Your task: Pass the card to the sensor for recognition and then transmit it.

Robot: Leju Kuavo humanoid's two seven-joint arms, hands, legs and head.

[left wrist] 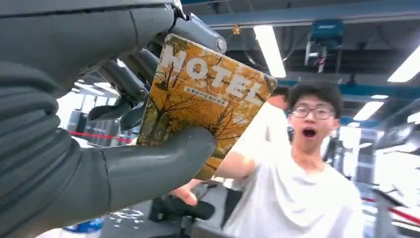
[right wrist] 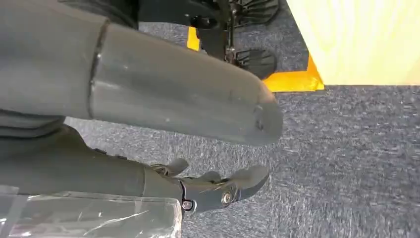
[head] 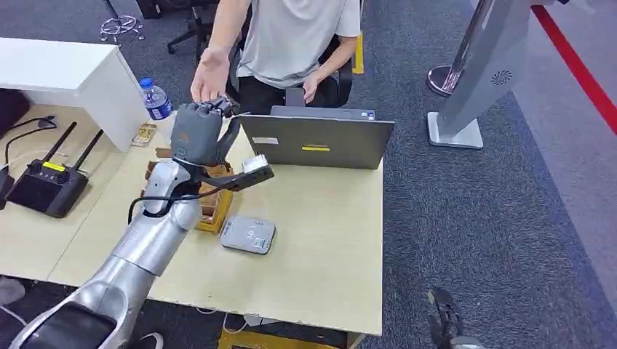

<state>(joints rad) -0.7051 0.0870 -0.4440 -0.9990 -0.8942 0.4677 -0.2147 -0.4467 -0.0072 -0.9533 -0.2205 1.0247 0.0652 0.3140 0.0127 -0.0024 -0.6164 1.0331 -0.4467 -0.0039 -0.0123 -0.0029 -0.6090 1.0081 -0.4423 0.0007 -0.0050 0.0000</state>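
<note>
Wooden desk [head: 320, 240] below; left hand [head: 198, 131] raised, thumb and fingers [left wrist: 124, 79] pinching card [left wrist: 203, 99]; right hand [right wrist: 163, 99] empty, fingers apart

Left hand [left wrist: 99, 129]: matt grey plastic, ribbed cover. Card [left wrist: 203, 99]: glossy printed face, likely plastic. Left arm [head: 138, 251]: brushed silver metal. Table [head: 320, 240]: smooth pale wood laminate. Sensor [head: 248, 235]: grey satin plastic. Carpet [right wrist: 346, 163]: rough blue-grey weave.
</note>
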